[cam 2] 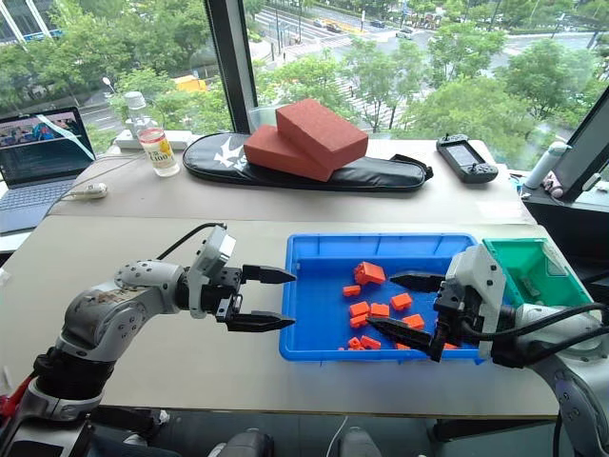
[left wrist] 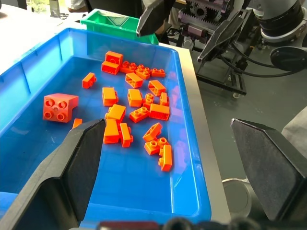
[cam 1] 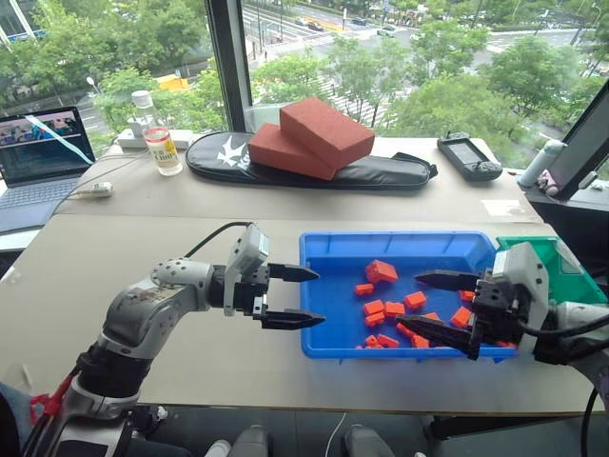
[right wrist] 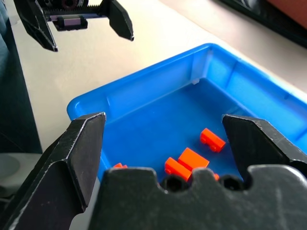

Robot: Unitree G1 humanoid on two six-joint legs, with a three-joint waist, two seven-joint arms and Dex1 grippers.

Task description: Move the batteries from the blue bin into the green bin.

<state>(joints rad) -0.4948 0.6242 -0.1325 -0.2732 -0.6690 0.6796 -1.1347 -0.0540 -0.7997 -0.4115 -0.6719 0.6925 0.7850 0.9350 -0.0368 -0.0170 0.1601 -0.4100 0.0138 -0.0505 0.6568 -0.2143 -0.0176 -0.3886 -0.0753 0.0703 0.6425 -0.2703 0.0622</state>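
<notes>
Both grippers hang with fingers spread wide and empty: the left gripper (cam 1: 290, 296) at the blue bin's (cam 1: 328, 250) left rim, the right gripper (cam 1: 440, 305) over its right end. Orange blocks (cam 1: 382, 271) litter the bin; I can't pick out batteries. The green bin (cam 1: 571, 268) sits just right.

orange blocks (left wrist: 136, 108), blue bin (left wrist: 192, 143), green bin (left wrist: 112, 21)

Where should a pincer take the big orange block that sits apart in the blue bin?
Likely across its flat opposite sides, coming from above: the big orange block lies clear of the smaller blocks in the blue bin, leaving finger room either side.
</notes>
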